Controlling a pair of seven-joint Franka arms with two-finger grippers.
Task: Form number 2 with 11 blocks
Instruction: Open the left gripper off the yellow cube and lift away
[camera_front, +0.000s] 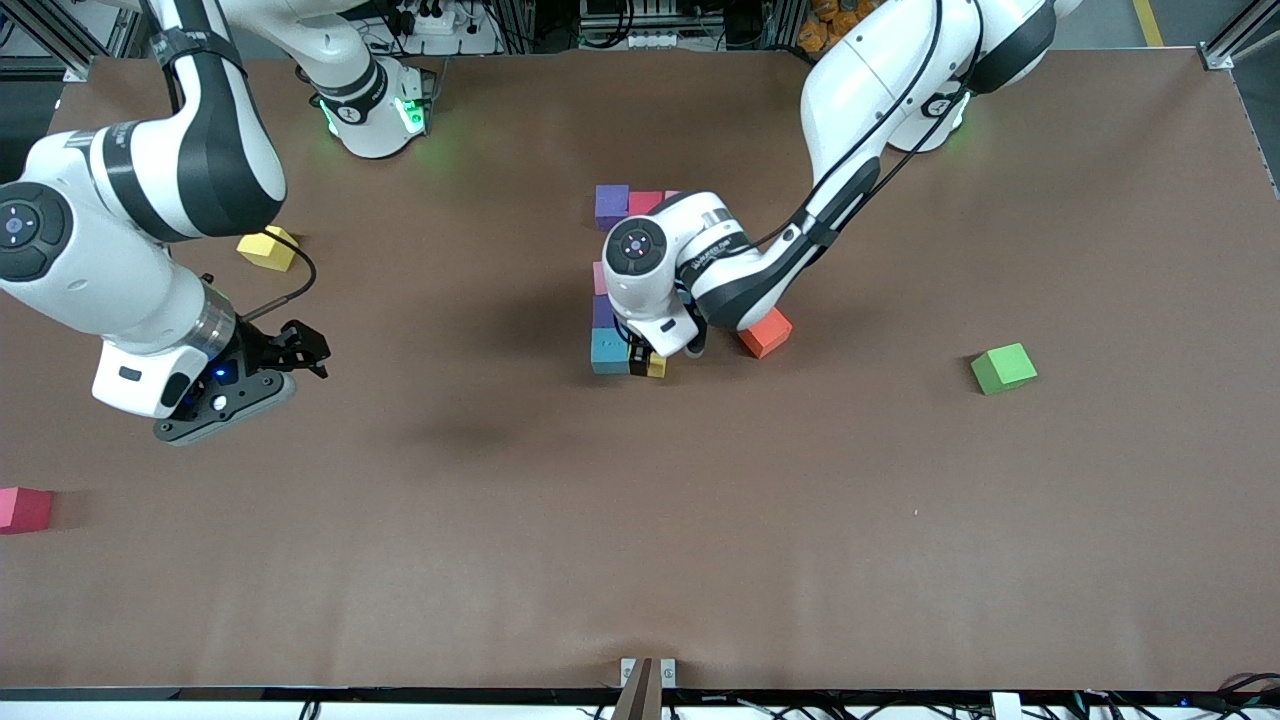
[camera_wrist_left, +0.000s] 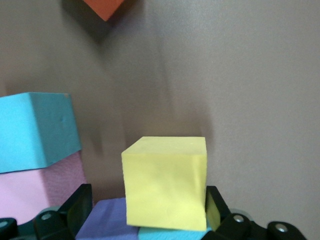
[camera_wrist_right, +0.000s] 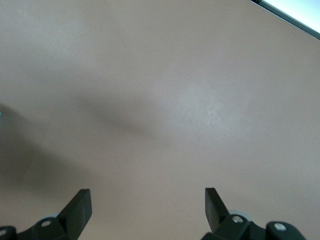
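Currently, left gripper is spread open around the yellow block beside a blue block; right gripper is held open over bare table.

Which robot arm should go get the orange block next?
The left one, probably. Its open claw sits at the yellow block, right beside the orange block. The right claw waits, open, toward its own end.

The partly built number 2 is laid out mid-table, its end block set in the row nearest the front camera. A loose block is placed just beside it toward the left arm's end, and a stray cube well apart, farther that way. Toward the right arm's end, a base-side block is found farther from the camera, and an edge block nearer.
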